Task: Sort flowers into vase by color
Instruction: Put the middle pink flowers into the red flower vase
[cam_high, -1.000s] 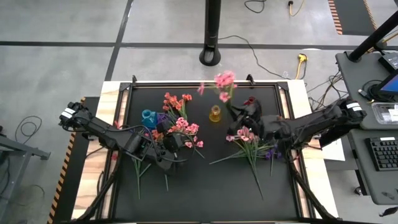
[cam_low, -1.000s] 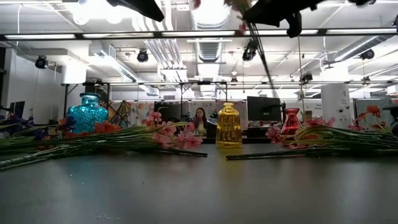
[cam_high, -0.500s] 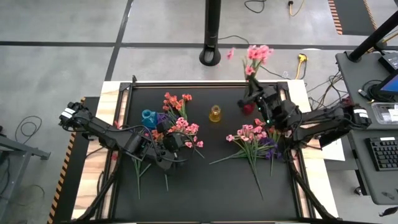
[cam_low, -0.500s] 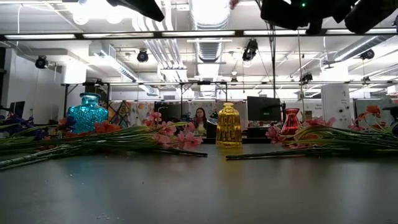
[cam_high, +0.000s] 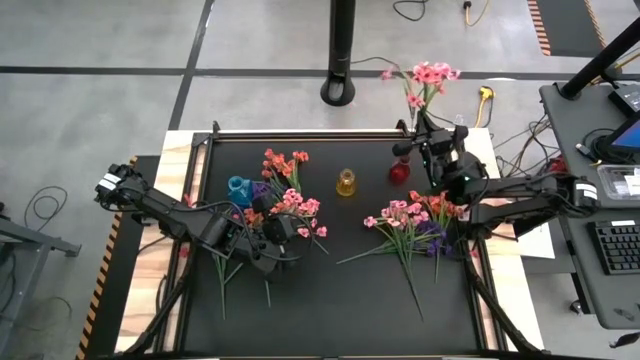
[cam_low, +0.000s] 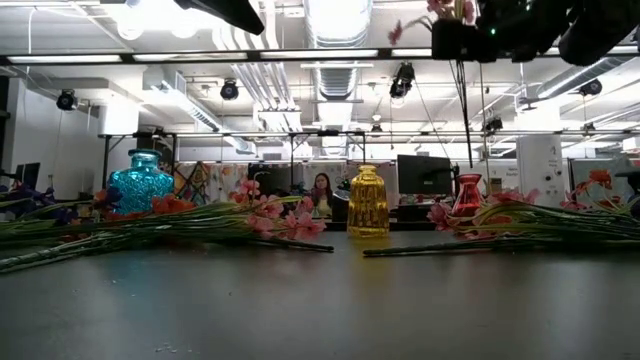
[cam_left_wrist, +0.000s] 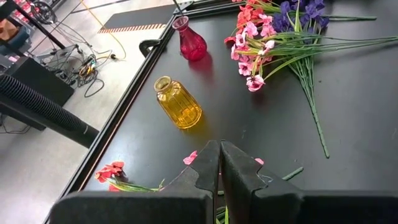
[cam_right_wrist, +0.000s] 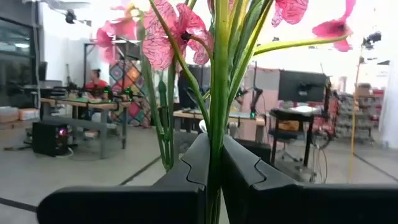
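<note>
A black matte counter (cam_high: 330, 300) with pale wooden edges stands on a grey concrete floor. Beyond it lies an open workshop with ceiling lights, ducts, desks and monitors; a person (cam_low: 322, 190) sits far off in the low view.

Three small ribbed glass vases stand along the far part of the counter: a blue vase (cam_high: 238, 187) on the left, a yellow vase (cam_high: 346, 183) in the middle and a red vase (cam_high: 399, 172) on the right.

Flowers lie in two heaps. The left heap (cam_high: 290, 205) has pink and orange-red blossoms on thin green stems, just near of the blue vase. The right heap (cam_high: 410, 222) mixes pink, orange-red and purple blossoms, its stems fanning toward the near edge.

The right end effector (cam_high: 432, 150) is raised above the far right corner, just right of the red vase. Its fingers (cam_right_wrist: 249, 180) are clamped on the green stems of a pink spray (cam_high: 428, 76), which it holds upright, so that in the high view the blossoms show past the far edge. In the right wrist view the stems run up between the dark fingers to broad pink petals.

The left end effector (cam_high: 272, 228) hangs over the left heap with its fingers (cam_left_wrist: 202, 168) pressed together, holding nothing.
</note>
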